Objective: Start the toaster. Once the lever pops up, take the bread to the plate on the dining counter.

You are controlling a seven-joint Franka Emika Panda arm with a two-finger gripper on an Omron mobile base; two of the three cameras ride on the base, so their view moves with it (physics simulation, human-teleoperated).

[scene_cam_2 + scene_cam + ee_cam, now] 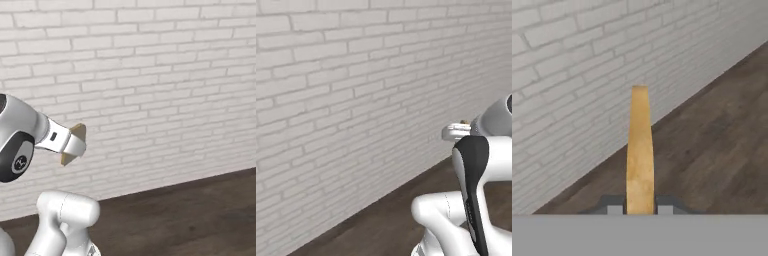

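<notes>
My gripper (640,209) is shut on the bread (640,150), a pale tan slice seen edge-on in the hand view, rising between the two dark fingertips (614,207). From the right base view the bread (75,144) sticks out past the end of the hand, and my gripper (71,145) is held up in the air in front of a brick wall. In the left base view a sliver of the bread (465,122) peeks out behind the hand. The toaster, the plate and the dining counter are out of view.
A white brick wall (150,90) stands close ahead across both base views. Dark wooden floor (190,215) runs along its foot.
</notes>
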